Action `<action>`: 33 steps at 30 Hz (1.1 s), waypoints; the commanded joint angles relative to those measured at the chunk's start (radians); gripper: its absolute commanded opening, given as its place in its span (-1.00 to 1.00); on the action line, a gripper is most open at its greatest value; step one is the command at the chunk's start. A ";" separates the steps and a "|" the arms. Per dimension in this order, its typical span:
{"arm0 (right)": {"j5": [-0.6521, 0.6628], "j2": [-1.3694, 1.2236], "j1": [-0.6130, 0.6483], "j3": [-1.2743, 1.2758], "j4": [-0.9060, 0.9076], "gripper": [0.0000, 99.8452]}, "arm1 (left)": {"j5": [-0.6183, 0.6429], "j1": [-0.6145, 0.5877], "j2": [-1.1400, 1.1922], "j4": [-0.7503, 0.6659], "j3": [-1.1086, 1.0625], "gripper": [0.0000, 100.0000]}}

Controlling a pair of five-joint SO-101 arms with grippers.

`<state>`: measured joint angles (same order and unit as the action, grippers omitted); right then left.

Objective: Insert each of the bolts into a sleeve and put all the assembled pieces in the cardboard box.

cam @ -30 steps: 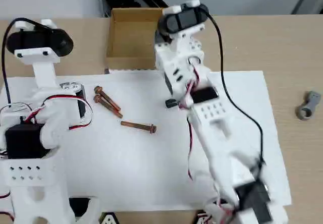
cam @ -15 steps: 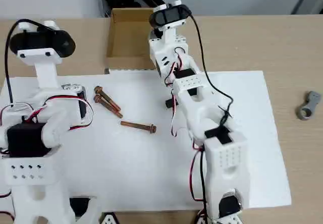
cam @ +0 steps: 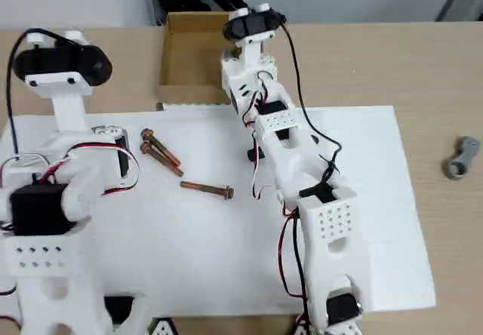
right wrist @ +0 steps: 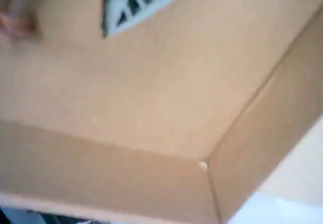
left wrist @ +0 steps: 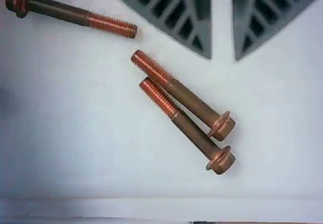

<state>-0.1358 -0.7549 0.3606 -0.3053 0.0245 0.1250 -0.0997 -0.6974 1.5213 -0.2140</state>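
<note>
**Overhead and wrist views, deposit and pick-up stage.** The wooden surface carried a white sheet, which served as the work area. The right arm stretched across the sheet to the cardboard box at its far edge. The left arm stood over the near-left part of the sheet.

The right end effector hung inside the box above its bare floor. Whether it was apart, together or clamped on anything could not be told, and a blurred reddish shape at the frame edge was too indistinct to name. The left end effector hovered with its jaws apart and empty, just beside the threaded ends of the paired bolts. These lay side by side on the sheet, and a third bolt lay near them. All three were bare, without sleeves. A small grey part lay well apart on the bare surface.

The step in hand was probably a drop-off at the box, with three bolts left to assemble. The next move would call for the left jaws to straddle one shank without catching its neighbour.
</note>
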 commanded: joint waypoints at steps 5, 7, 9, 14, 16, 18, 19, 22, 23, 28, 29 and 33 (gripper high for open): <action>-0.009 0.179 -0.004 -0.051 0.148 -0.72 | 0.000 -0.006 0.089 -0.009 0.004 -0.95; -0.009 0.214 -0.008 -0.051 0.182 -0.72 | 0.028 -0.018 0.184 0.003 0.010 -0.91; -0.009 0.259 -0.010 -0.051 0.229 -0.72 | 0.095 -0.038 0.282 0.003 0.025 -0.84; -0.008 0.407 -0.012 -0.051 0.432 -0.72 | 0.215 -0.087 0.491 0.008 0.130 -0.78; -0.008 0.472 -0.013 -0.051 0.527 -0.72 | 0.261 -0.087 0.557 0.025 0.173 -0.77; -0.008 0.530 -0.024 -0.051 0.618 -0.72 | 0.308 -0.086 0.617 0.049 0.216 -0.76; -0.008 0.556 -0.028 -0.051 0.661 -0.72 | 0.331 -0.086 0.647 0.060 0.236 -0.73; -0.008 0.619 -0.050 -0.049 0.792 -0.72 | 0.414 -0.086 0.740 0.091 0.291 -0.67; -0.008 0.638 -0.054 -0.049 0.837 -0.72 | 0.450 -0.086 0.769 0.095 0.303 -0.66; -0.008 0.688 -0.077 -0.048 0.998 -0.72 | 0.618 -0.086 0.919 0.095 0.358 -0.65; -0.008 0.693 -0.081 -0.048 1.021 -0.72 | 0.644 -0.086 0.945 0.097 0.367 -0.65; -0.008 0.696 -0.090 -0.046 1.070 -0.72 | 0.701 -0.086 1.028 0.091 0.421 -0.65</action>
<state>-0.1373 -0.1212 0.2839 -0.3038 1.0694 0.7818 -0.1826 0.3061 1.6088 0.1373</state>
